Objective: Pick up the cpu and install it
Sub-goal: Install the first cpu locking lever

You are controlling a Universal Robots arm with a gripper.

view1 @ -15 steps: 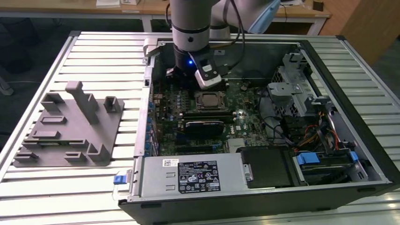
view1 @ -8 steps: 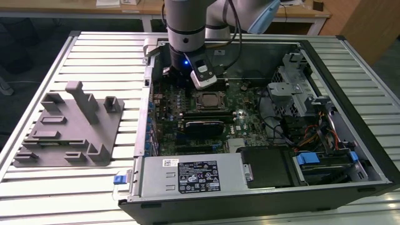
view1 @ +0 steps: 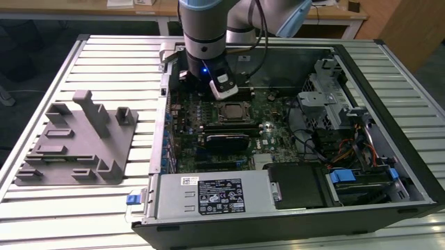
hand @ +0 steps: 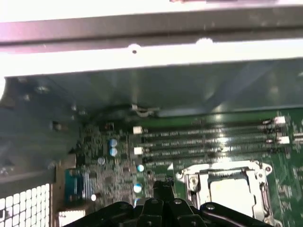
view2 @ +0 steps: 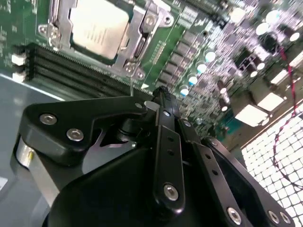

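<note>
In the second wrist view the tool (view2: 160, 92) is pinched together, empty, near the socketed cpu (view2: 97, 26); the exterior view adds a grey fixture (view1: 73, 140).

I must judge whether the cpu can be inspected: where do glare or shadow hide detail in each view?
First wrist view: the case rim is burnt out to white, and the cpu is pale with glare. Second wrist view: the vent grille blooms white, and the cpu top shines. Exterior view: light is even, but the motherboard is dark.

The cpu (view2: 97, 26) lies in the socket (view2: 144, 35), within the case (view1: 410, 156) on the table (view1: 104, 62).
</note>
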